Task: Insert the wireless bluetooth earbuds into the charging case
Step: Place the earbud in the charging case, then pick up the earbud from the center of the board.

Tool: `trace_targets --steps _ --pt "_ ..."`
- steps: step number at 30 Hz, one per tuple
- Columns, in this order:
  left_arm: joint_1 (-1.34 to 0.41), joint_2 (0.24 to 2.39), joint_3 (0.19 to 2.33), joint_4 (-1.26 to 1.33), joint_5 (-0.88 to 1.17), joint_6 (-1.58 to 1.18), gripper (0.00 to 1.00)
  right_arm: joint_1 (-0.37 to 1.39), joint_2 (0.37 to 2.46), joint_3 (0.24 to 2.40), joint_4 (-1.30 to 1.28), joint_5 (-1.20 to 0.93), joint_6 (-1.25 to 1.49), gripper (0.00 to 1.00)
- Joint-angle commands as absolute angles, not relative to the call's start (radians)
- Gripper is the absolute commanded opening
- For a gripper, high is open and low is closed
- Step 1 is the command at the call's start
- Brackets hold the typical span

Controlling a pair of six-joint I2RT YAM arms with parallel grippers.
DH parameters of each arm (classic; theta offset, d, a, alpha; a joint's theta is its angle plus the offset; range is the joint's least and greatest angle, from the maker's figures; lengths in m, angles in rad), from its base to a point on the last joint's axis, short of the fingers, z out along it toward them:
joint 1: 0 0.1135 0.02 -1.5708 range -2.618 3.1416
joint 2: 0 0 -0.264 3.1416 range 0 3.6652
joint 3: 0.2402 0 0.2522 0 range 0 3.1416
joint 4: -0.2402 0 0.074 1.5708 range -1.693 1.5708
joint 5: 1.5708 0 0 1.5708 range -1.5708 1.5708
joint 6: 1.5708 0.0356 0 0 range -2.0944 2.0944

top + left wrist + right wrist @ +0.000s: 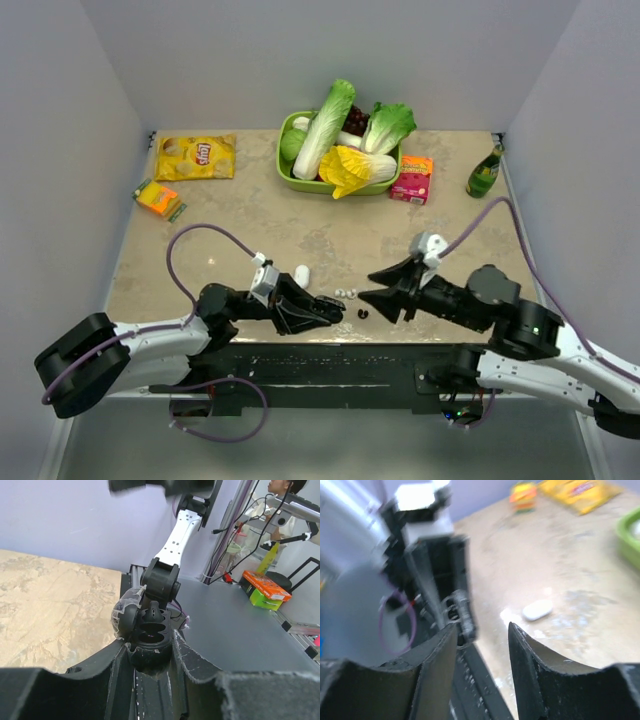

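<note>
The white oval charging case [301, 273] lies on the table just beyond my left gripper; it also shows in the right wrist view [537, 610]. Two tiny white earbuds [345, 292] lie to its right, and a small dark piece [362, 312] lies between the grippers. My left gripper [332, 312] is raised near the table's front edge. In the left wrist view the left gripper [150, 645] is shut on a small black piece with two hollows [149, 632], partly wrapped in clear film. My right gripper [372, 297] faces it, open and empty, as the right wrist view [482, 630] shows.
A green basket [288, 172] of vegetables stands at the back centre. A yellow chip bag [196, 157] and an orange packet [158, 198] lie at the back left. A pink box [412, 179] and a green bottle [485, 172] stand at the back right. A black rail [330, 360] runs along the near edge.
</note>
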State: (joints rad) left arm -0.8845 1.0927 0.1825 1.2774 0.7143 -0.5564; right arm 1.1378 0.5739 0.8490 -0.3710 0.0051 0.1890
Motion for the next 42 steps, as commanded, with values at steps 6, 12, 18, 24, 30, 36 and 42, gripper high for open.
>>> trace_targets --steps 6,12,18,24,30,36,42 --pt "-0.888 0.985 0.104 1.499 0.64 -0.528 0.0 1.132 0.593 0.717 -0.482 0.526 0.575 0.48" --pt "-0.887 0.956 0.057 1.503 0.623 -0.566 0.0 1.131 0.733 0.612 -0.469 0.451 0.724 0.47" --pt "-0.888 0.888 0.0 1.48 0.588 -0.578 0.0 1.124 0.816 0.497 -0.39 0.371 0.822 0.31" --pt "-0.888 0.877 -0.026 1.479 0.592 -0.581 0.0 1.123 0.977 0.46 -0.262 0.328 0.83 0.26" --pt "-0.888 0.873 -0.034 1.463 0.597 -0.569 0.0 1.121 1.042 0.456 -0.215 0.334 0.812 0.31" --pt "-0.888 0.887 -0.032 1.462 0.606 -0.563 0.0 1.086 1.092 0.465 -0.206 0.334 0.801 0.3" --pt "-0.89 0.888 -0.034 1.453 0.609 -0.557 0.0 1.063 1.1 0.453 -0.227 0.345 0.85 0.2"
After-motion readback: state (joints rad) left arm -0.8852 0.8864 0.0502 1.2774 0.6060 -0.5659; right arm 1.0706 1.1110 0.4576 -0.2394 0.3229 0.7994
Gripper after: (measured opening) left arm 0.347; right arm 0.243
